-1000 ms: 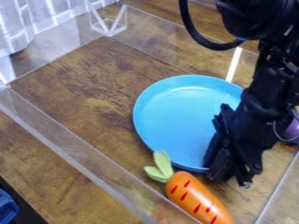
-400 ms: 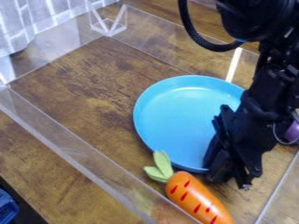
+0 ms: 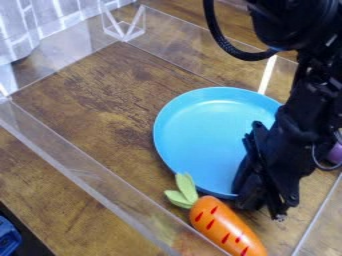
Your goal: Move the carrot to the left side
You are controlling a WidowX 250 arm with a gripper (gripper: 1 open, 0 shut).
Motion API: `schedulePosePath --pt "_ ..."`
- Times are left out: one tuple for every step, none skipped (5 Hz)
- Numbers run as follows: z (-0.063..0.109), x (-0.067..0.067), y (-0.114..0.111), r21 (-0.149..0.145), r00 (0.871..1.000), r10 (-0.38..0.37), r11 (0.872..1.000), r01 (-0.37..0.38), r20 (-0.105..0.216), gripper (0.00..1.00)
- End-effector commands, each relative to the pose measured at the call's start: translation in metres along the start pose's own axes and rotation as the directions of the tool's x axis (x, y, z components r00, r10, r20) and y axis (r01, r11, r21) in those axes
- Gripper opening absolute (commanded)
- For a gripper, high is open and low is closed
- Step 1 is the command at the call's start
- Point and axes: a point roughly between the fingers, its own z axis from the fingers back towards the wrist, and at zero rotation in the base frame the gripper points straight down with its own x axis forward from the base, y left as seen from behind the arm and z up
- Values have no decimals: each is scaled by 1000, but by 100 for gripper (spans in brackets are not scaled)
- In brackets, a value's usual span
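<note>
Here: one orange carrot [image 3: 225,226], green-topped, on the table [image 3: 94,95] at the near side, just beside the blue plate [image 3: 201,130]; one black end effector [image 3: 277,200], opening and hold indiscernible; no legible writing.

Table [image 3: 87,110], brown wood grain, a clear raised border running along its edges. Lying directly on it: one plate [image 3: 201,130], round, blue, sitting between the table's middle and its right edge; one carrot [image 3: 227,229], orange with darker grooves and a green top, lying near the table's near edge, its leafy end pointing toward the plate's rim.
</note>
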Motion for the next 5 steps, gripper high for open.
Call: schedulePosePath --pt "-13 -3 -24 -3 997 -56 998 56 -45 0" --pt "-14 -4 -29 5 997 -67 998 67 -49 0" --pt "-14 -5 -34 17 996 -77 997 78 -49 0" --pt "-9 -7 -39 35 995 -86 996 88 -47 0" --pt "1 -10 -41 59 994 -96 993 98 -43 0"
